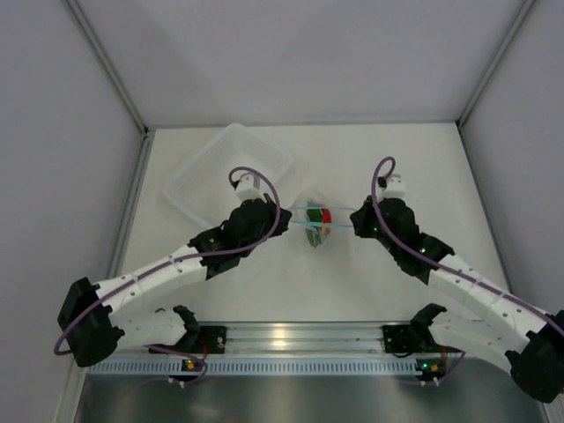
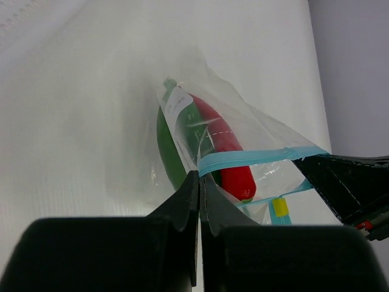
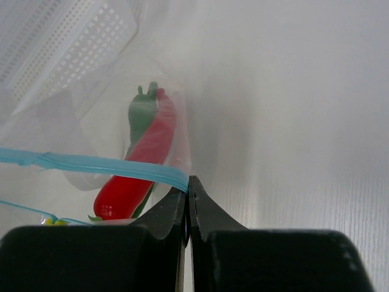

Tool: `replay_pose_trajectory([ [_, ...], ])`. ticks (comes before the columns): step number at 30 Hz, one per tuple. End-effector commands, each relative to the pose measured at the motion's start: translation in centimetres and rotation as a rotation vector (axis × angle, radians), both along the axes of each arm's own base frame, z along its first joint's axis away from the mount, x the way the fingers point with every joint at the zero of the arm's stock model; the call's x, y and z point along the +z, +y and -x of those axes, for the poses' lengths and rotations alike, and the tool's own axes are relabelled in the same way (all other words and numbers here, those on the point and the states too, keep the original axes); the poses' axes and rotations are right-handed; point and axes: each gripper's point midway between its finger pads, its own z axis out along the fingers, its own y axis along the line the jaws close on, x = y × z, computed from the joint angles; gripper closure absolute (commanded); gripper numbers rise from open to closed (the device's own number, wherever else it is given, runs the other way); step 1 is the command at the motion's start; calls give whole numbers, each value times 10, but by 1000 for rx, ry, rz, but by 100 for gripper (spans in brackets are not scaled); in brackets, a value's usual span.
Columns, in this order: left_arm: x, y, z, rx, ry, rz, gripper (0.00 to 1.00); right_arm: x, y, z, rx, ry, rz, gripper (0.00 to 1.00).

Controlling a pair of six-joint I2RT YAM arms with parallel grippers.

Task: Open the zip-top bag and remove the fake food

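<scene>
The zip-top bag (image 1: 317, 226) is held between both grippers above the table centre, its light blue zip strip (image 2: 255, 158) stretched between them. My left gripper (image 1: 284, 220) is shut on the strip's left end (image 2: 200, 173). My right gripper (image 1: 354, 222) is shut on the strip's right end (image 3: 187, 181). The strip's two sides are parted, so the mouth stands open. Inside lie a red chili pepper (image 2: 222, 143) and a green one (image 2: 167, 143); they show too in the right wrist view, red (image 3: 143, 164) and green (image 3: 141, 112). I cannot make out a third pepper.
A clear rigid tub (image 1: 227, 172) stands behind the left gripper at the back left; its perforated wall shows in the right wrist view (image 3: 67, 48). White enclosure walls border the table on the left, back and right. A metal rail (image 1: 300, 337) runs along the near edge.
</scene>
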Motion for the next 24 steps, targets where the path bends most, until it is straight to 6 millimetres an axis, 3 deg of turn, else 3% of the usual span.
replay_pose_trajectory([
  [1,4,29,-18,93,-30,-49,100,-9,-36,-3,-68,14,140,100],
  [3,0,18,-17,46,-10,-54,100,-7,-35,-1,-52,33,160,100],
  [7,2,-8,-12,-94,3,-58,100,22,-29,0,-30,9,193,100],
  [9,5,-21,-5,-173,9,-51,90,28,-20,3,-6,13,213,100],
  [13,25,-40,7,-282,-34,-41,56,43,-17,7,-29,26,353,100],
  [14,32,-41,10,-295,-45,-31,46,38,-14,7,-23,46,397,100],
  [15,37,-41,13,-302,-53,-24,44,39,-6,11,-1,41,422,100],
  [16,40,-42,17,-318,-60,-25,43,47,-4,9,-19,29,439,100],
  [18,54,-39,23,-323,-79,-15,42,39,3,12,-1,51,507,100],
  [24,78,-48,42,-347,-85,133,52,37,31,10,26,52,521,100],
])
